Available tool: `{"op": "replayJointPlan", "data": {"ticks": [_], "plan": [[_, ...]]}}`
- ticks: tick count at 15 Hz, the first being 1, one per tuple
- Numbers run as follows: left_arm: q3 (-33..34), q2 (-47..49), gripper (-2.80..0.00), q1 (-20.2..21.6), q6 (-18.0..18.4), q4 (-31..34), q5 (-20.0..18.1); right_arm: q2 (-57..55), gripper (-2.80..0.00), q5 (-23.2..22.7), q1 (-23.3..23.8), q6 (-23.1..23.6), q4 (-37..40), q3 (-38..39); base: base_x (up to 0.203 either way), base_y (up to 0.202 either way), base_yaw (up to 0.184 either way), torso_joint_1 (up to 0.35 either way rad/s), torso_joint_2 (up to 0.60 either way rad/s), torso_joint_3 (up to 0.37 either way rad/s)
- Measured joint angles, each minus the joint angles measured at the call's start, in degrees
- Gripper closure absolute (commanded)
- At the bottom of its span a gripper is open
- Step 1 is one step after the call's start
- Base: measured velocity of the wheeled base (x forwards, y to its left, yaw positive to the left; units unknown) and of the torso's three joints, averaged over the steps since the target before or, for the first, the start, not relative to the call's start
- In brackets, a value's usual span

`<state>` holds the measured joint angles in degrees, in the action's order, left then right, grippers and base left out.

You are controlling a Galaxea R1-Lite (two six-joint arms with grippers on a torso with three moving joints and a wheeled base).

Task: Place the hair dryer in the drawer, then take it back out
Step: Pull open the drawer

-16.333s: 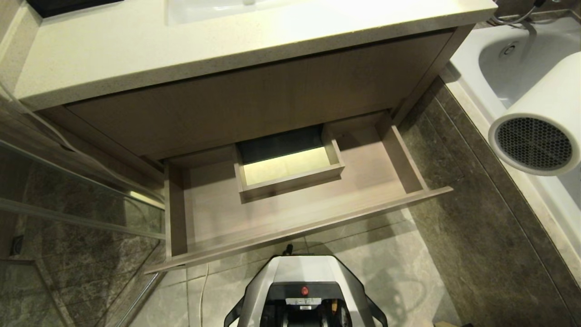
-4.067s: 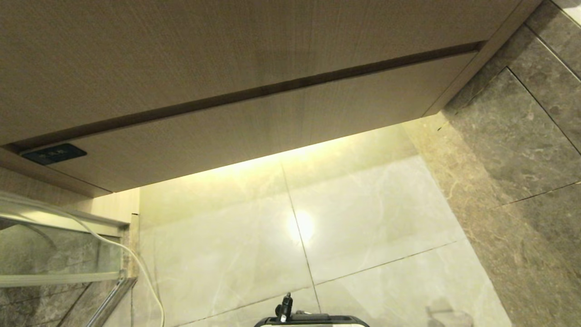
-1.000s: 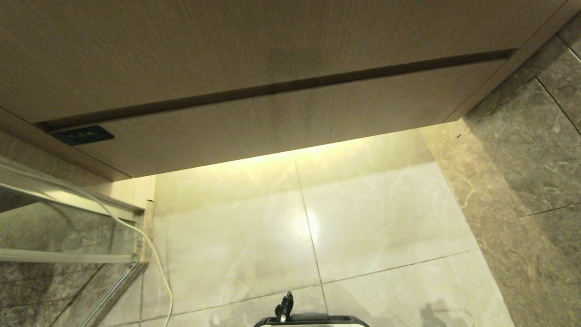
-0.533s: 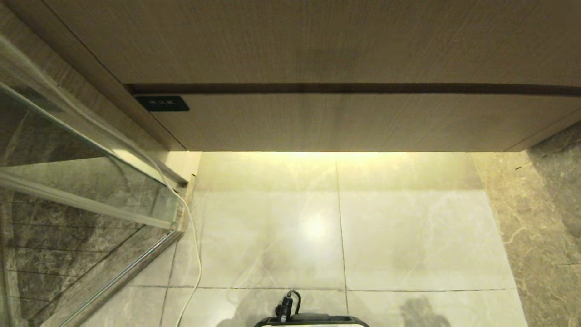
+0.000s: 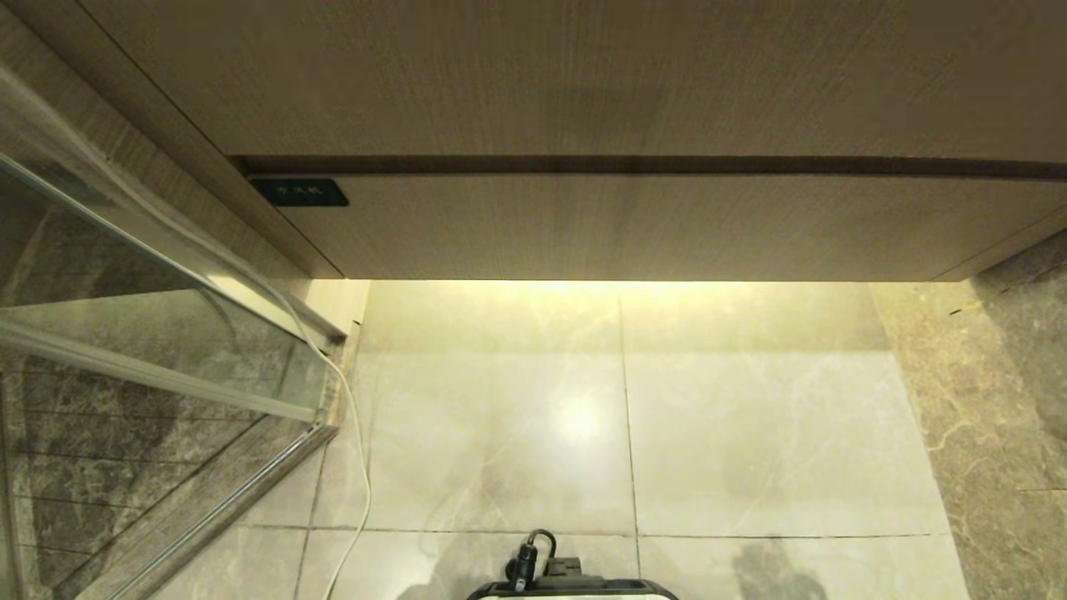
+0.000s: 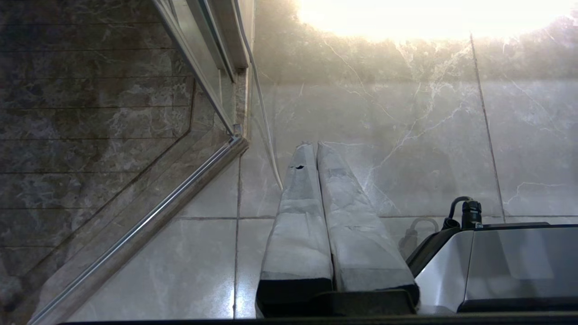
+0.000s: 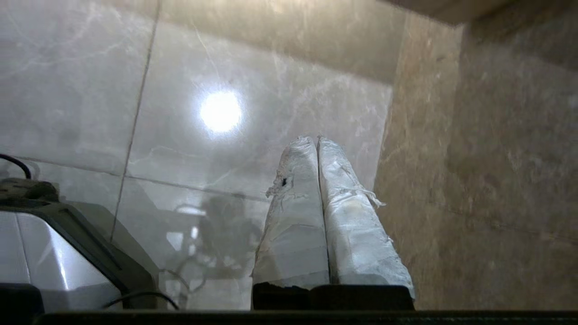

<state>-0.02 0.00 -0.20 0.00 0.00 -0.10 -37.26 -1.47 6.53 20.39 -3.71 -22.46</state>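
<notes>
- Glass shower screen (image 5: 125,333): far left, metal-framed, with a thin white cable (image 5: 360,492) trailing down its edge to the floor.
- Left pincer (image 6: 315,145): two tape-wrapped fingers pressed together, empty, hanging over pale marble floor tiles (image 5: 750,433).
- Drawer (image 5: 633,225): wide, shallow, light wood; plain handleless front, small black label (image 5: 299,192) at its left end; pushed flush below the taller panel (image 5: 542,75).
- Hair dryer: not visible in any view.
- Right pincer (image 7: 316,139): fingers pressed together, empty, above the floor near darker brown tiling (image 5: 1009,392).

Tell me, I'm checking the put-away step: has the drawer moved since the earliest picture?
Yes. The drawer has slid shut: earlier it stood pulled out beyond the upper panel, now its front sits closed beneath it.
</notes>
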Motion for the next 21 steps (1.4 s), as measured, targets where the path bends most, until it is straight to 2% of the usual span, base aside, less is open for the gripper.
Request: {"op": "replayJointPlan", "data": {"ticks": [3,4,8,11,14,16,18,21], "plan": [[0.0,0.0,0.0,0.04,0.02,0.0,0.0,-3.54,0.0,-5.22,-5.17,2.67,-0.51,-4.62,0.0,0.0,0.0,0.0,0.0,0.0],[0.02,0.0,0.0,0.04,0.0,0.0,0.0,-5.4,-2.8,-7.48,-6.41,5.3,-0.56,-6.57,0.0,0.0,0.0,0.0,0.0,0.0],[0.02,0.0,0.0,0.02,0.0,0.0,0.0,-16.64,-2.8,-16.38,-8.42,20.97,-0.17,-16.68,0.0,0.0,0.0,0.0,0.0,0.0],[0.02,0.0,0.0,0.04,0.01,0.0,0.0,-26.57,-2.8,-19.48,-8.68,33.14,0.73,-24.97,0.0,0.0,0.0,0.0,0.0,0.0],[0.02,0.0,0.0,0.04,0.0,0.0,-0.01,-36.07,-2.8,-26.71,-9.06,44.04,3.64,-33.8,0.0,0.0,0.0,0.0,0.0,0.0],[0.02,0.0,0.0,0.04,0.0,0.0,0.0,-41.03,-2.8,-28.93,-9.25,50.79,5.33,-39.11,0.0,0.0,0.0,0.0,0.0,0.0],[0.02,0.0,0.0,-0.02,0.0,0.0,0.0,-45.21,-2.8,-29.21,-9.38,55.81,9.27,-44.77,0.0,0.0,0.0,0.0,0.0,0.0],[0.02,0.0,0.0,0.04,0.0,0.0,0.0,-49.98,-2.8,-29.16,-10.2,57.52,15.8,-51.25,0.0,0.0,0.0,0.0,0.0,0.0]]}}
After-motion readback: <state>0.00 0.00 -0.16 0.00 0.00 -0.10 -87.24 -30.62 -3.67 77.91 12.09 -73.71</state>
